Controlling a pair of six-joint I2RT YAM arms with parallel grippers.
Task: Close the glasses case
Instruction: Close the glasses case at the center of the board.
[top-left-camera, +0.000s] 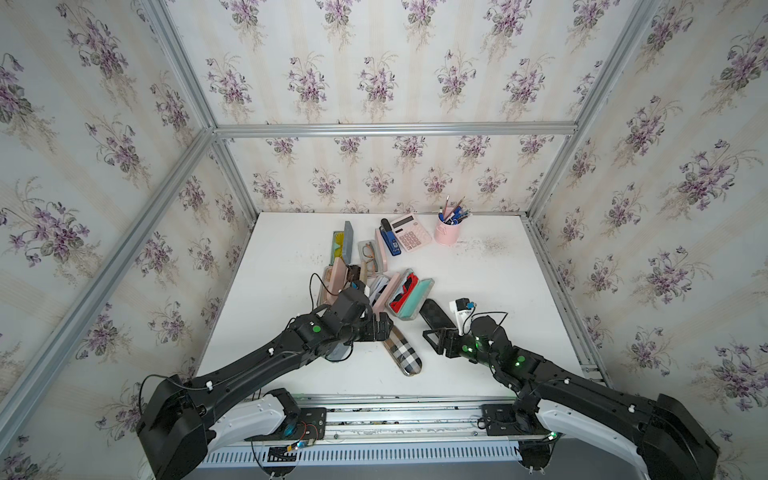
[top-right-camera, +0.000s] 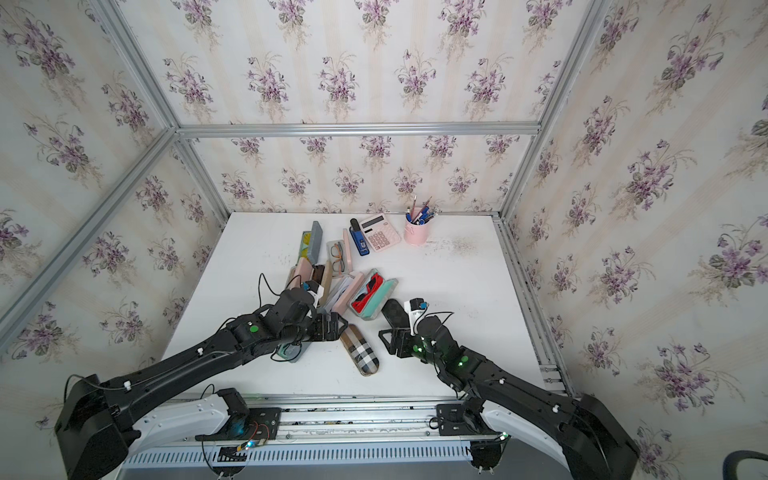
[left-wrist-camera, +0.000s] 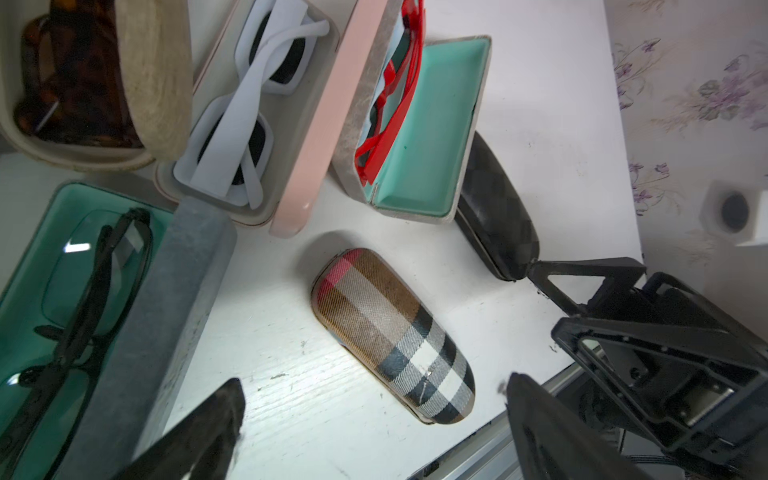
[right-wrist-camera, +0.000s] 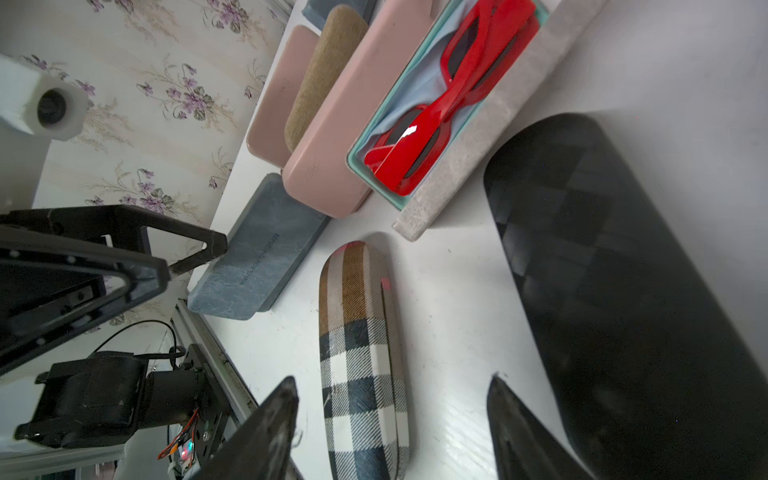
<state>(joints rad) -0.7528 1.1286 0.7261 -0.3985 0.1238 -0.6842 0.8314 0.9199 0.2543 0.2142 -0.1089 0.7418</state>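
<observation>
Toward six o'clock on the table (top-left-camera: 498, 291), the plaid case (top-left-camera: 402, 351) looks shut between the spread, empty left gripper (top-left-camera: 380, 328) and right gripper (top-left-camera: 430, 340), so lift both clear without nudging it.

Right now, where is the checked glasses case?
In a top view, the checked case lies between the left hand and right hand, beside the black case.

Both black arms are extended forward and angled inward; the left gripper (top-left-camera: 386, 328) and the right gripper (top-left-camera: 432, 343) are pointed toward each other, near but apart (jaws spread on both, nothing held).
</observation>
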